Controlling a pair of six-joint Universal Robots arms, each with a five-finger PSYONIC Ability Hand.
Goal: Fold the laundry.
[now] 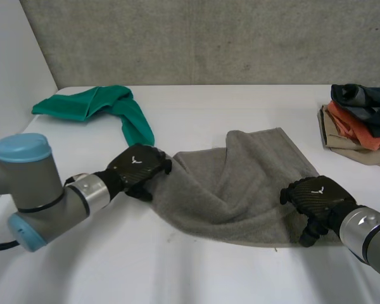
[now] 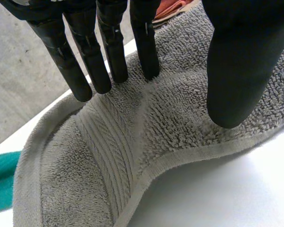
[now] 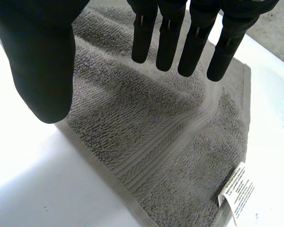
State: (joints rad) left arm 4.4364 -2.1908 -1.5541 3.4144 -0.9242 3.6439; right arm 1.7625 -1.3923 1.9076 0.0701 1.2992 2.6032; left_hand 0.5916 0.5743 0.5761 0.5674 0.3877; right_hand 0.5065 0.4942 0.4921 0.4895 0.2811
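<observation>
A grey towel [image 1: 240, 183] lies rumpled in the middle of the white table [image 1: 177, 266], with a fold running across it. My left hand [image 1: 139, 168] rests on the towel's left end. Its straight fingers [image 2: 109, 47] touch the towel [image 2: 109, 156], the thumb [image 2: 236, 61] stands apart near the hem, and a ridge of cloth rises between them. My right hand [image 1: 316, 199] is over the towel's near right corner. Its fingers [image 3: 194, 38] are straight above the towel [image 3: 146, 123], with the thumb [image 3: 38, 56] spread wide by the edge. A white label [image 3: 236, 189] sits at that corner.
A green cloth [image 1: 107, 107] lies crumpled at the back left. A pile of clothes [image 1: 361, 123] in dark, orange and beige sits at the right edge. A grey wall [image 1: 209, 38] stands behind the table.
</observation>
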